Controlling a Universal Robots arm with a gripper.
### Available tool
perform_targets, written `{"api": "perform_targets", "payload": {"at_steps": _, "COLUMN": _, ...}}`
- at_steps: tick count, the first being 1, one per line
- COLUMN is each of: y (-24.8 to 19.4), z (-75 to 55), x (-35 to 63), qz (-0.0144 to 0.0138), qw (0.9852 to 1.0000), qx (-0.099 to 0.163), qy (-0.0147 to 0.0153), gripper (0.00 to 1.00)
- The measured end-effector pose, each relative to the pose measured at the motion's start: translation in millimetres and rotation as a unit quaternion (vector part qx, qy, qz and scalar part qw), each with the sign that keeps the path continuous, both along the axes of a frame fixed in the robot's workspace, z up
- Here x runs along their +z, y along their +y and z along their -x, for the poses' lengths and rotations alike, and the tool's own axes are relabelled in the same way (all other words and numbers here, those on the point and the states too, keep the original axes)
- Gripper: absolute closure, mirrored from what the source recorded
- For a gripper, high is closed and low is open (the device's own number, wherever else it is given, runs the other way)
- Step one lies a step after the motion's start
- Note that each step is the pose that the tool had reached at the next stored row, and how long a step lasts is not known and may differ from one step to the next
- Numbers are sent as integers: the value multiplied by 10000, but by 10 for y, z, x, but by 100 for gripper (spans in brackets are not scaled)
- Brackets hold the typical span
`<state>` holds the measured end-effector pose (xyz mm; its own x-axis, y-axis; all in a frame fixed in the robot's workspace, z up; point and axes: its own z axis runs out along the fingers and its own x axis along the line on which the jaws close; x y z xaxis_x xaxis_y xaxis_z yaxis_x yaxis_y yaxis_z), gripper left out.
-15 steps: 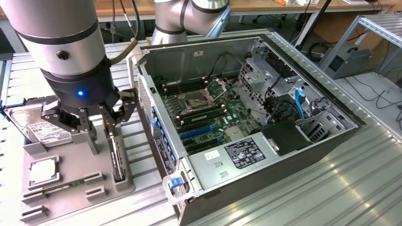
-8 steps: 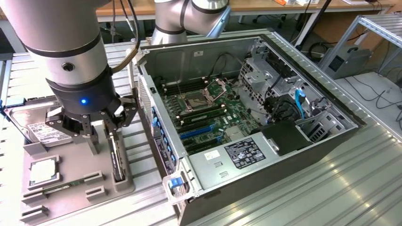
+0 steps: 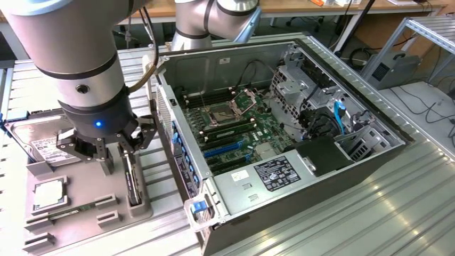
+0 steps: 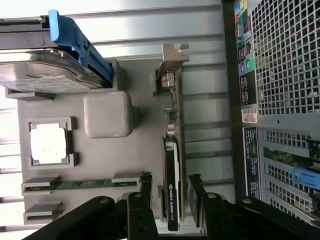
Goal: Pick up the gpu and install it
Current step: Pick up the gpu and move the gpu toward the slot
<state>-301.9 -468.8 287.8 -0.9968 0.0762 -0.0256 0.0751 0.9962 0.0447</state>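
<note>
One gpu (image 4: 171, 160), partly being hidden in its tray (image 4: 100, 165) slot, is being straddled, ungripped, by the open end effector (image 4: 170, 176).

The ribbed metal bench (image 3: 398, 213) carries a grey tray (image 3: 89, 186) at eight o'clock and an open computer case (image 3: 206, 69) in the middle.

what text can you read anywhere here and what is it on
"NVIDIA QUADRO": black edge of the thin green expansion card; further characters unreadable.
Black sticker on the silver power supply cover: too small.
White label on the silver hard drive: too small.
White sticker on the black case rear: blurred.
</note>
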Motion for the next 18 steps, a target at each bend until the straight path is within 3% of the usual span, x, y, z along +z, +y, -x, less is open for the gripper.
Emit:
{"api": "perform_targets", "payload": {"at_steps": 6, "y": 0, "z": 0, "x": -80, "qz": 0, "qw": 10000, "qx": 0, "qy": 0, "gripper": 58}}
{"api": "perform_targets", "payload": {"at_steps": 18, "y": 0, "z": -52, "x": -88, "qz": -16, "qw": 10000, "qx": 0, "qy": 0, "gripper": 58}}
